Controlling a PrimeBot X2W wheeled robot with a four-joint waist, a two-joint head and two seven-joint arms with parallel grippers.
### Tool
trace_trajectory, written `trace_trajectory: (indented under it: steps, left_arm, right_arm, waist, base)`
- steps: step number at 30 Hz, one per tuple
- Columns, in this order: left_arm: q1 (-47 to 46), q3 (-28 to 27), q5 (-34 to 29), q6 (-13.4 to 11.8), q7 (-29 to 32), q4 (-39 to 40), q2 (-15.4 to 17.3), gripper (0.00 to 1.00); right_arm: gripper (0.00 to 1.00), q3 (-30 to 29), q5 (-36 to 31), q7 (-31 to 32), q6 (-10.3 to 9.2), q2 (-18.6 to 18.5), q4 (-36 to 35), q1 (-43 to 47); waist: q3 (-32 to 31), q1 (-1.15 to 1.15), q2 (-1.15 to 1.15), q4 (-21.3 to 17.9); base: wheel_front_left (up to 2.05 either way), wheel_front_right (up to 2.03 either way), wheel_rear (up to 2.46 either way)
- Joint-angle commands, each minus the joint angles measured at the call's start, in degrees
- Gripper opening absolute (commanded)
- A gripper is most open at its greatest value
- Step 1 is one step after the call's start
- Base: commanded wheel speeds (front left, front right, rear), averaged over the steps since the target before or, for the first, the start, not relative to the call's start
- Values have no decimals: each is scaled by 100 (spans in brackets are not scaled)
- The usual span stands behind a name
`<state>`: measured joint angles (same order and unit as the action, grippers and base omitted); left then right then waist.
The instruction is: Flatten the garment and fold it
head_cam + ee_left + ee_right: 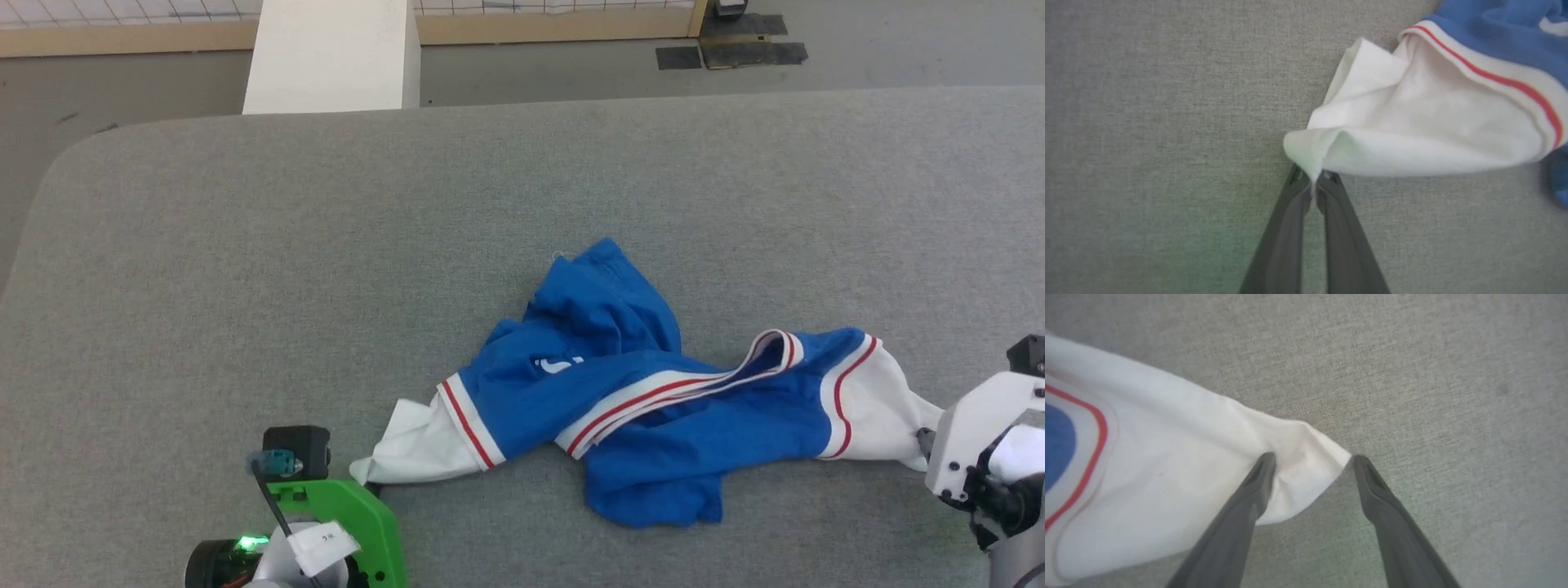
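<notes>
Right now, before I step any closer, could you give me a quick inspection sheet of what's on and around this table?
Surface: grey fabric-covered table, rounded far-left corner.
Job's things: garment, blue with white sleeves, crumpled and twisted, not yet flat.
Clutter: nothing seen.
Grippers: left gripper shut on the tip of a white sleeve; right gripper open around the end of the other sleeve.
Cables: thin black cable on the left wrist.
Surroundings: white block, dark floor mats and wooden skirting beyond the table.
</notes>
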<state>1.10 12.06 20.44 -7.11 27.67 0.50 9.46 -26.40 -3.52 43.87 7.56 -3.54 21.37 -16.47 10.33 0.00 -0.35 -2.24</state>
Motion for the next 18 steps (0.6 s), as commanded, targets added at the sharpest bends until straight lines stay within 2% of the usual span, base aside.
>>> trace_trajectory:
  steps: [1,2,3,4,5,10,14,18]
  left_arm:
    - [-69,-7,-15,9,17,36,61,0]
    - [-67,-11,-16,5,24,46,75,0]
    - [-64,-16,-14,1,31,57,89,0]
    - [-63,-20,-14,-2,34,64,102,0]
    - [-63,-24,-15,-3,38,70,119,0]
    - [-123,-10,-8,80,-21,90,198,0]
    - [-202,-103,167,220,-279,222,186,0]
    - [-269,-414,763,423,-535,517,43,0]
  right_arm:
    - [49,82,8,266,-8,66,116,71]
    - [36,132,28,373,-8,66,76,75]
    - [5,194,55,438,-8,58,-6,78]
    - [5,243,72,425,-8,32,-89,80]
    - [0,276,95,389,-8,1,-178,92]
    - [0,361,271,-108,-8,-47,-594,237]
    - [0,416,522,-1056,-8,-25,-1179,407]
    - [0,555,730,-1964,-8,8,-1732,638]
  waist:
    - [25,0,35,1]
    - [34,0,35,-1]
    - [42,0,35,-6]
    - [45,0,35,-10]
    - [47,0,35,-13]
    - [-3,0,35,0]
    - [-116,0,35,-1]
    - [-301,0,35,-65]
  base:
    - [0,0,0]
    - [0,0,0]
    - [0,0,0]
    - [0,0,0]
    - [0,0,0]
    - [0,0,0]
    - [0,0,0]
    - [0,0,0]
